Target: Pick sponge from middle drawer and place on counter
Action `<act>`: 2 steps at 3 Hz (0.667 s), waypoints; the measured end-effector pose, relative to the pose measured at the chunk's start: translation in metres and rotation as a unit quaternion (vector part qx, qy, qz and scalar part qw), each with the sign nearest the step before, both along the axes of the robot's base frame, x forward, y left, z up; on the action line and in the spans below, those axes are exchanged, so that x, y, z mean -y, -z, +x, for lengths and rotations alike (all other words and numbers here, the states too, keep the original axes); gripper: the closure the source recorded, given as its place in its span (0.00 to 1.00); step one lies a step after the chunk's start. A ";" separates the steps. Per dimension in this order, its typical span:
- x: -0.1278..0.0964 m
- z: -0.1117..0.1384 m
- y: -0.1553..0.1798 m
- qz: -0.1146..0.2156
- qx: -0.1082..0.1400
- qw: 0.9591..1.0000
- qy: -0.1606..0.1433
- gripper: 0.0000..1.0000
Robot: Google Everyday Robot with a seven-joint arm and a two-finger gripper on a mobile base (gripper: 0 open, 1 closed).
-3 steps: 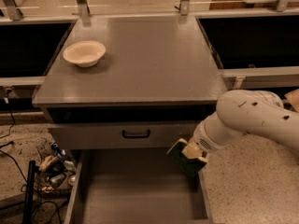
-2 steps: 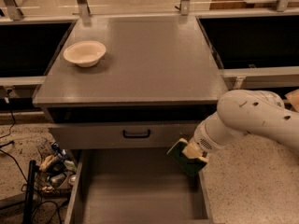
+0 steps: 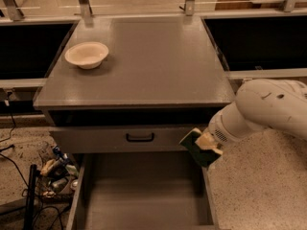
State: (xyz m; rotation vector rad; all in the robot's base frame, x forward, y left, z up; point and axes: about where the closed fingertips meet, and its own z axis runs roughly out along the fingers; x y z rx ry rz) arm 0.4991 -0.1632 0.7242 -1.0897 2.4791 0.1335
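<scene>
End effector hangs over the right wall of the open middle drawer, pinching the sponge, which is tilted and clear of the drawer floor. The hold looks to be near the middle, though a quick swing might let the sponge slip and drop back in. On the lift toward the table, it could catch the overhanging near edge or the drawer front beneath. Room is generous: only a bowl sits far-left, with the middle and right bare.
</scene>
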 end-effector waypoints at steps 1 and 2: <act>0.011 0.005 -0.033 -0.016 0.029 0.999 0.010 1.00; 0.028 0.006 -0.066 -0.028 0.057 0.998 0.026 1.00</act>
